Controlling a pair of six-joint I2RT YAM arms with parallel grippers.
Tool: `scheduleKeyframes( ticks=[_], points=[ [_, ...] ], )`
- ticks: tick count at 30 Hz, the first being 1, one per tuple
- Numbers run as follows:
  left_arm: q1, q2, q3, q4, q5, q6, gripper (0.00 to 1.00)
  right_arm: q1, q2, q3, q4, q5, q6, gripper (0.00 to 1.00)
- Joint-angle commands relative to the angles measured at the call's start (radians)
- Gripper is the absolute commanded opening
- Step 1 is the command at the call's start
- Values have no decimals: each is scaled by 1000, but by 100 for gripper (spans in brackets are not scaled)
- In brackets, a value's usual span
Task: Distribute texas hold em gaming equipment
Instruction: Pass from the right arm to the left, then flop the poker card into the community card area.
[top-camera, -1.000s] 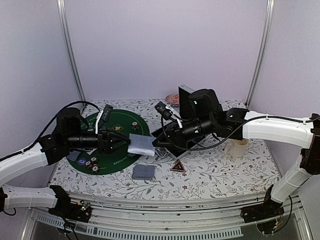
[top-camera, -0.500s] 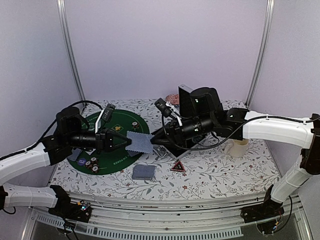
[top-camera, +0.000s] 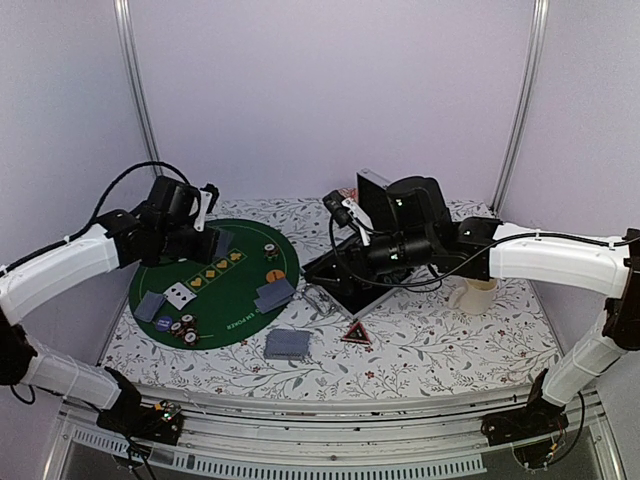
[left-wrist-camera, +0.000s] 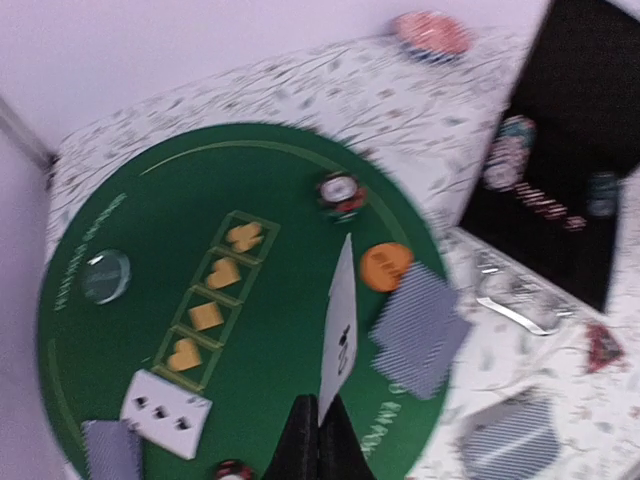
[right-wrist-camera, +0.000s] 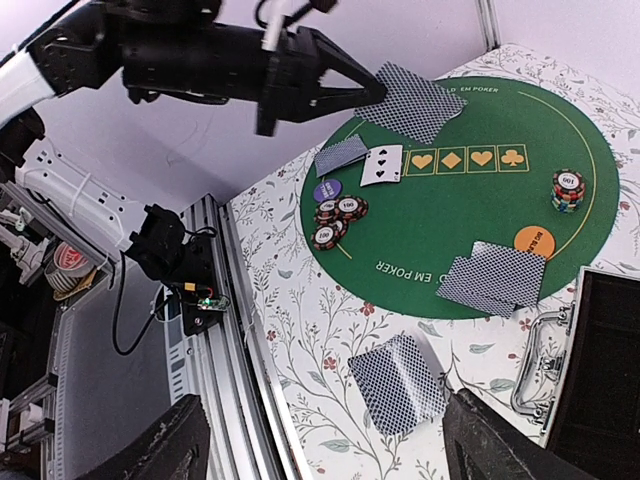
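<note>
Left gripper (left-wrist-camera: 318, 445): closed on one playing card (left-wrist-camera: 340, 320), raised above the green mat (left-wrist-camera: 150, 240).
Left wrist view: the held card appears nearly edge-on, with its white face showing.
Right wrist view: shows the held card's patterned back in full.
Right gripper (right-wrist-camera: 322, 425): jaws wide apart, holding nothing, above the counter (right-wrist-camera: 300, 330).
Below it: card stack (right-wrist-camera: 395, 383) on the counter; loose cards (right-wrist-camera: 490, 280) at the mat edge, just beside the orange button (right-wrist-camera: 535, 240).
Striped chips (right-wrist-camera: 335, 215): clustered at the mat rim.

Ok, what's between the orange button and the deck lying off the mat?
A loose pile of face-down cards, on the green mat's edge, lies between the orange button and the deck; clearest in the right wrist view.
</note>
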Motion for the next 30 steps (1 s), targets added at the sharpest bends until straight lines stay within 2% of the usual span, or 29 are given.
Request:
scheduleKeyframes(
  ticks=[1,8,14,22,30],
  points=[
    [43,168,38,-217,-519,151,0,-1,-27,-14,4,19,6,83],
    [87,447,83,-64,-694,311,0,0,-34,-42,1,10,-10,85],
    [118,641,159,-9,-776,363,0,0,-60,-76,2,26,-10,85],
    [135,726,151,53,-696,397,0,0,-63,-92,7,27,-7,86],
    [129,735,115,9,-578,364,0,0,-59,-86,12,25,-9,86]
  ],
)
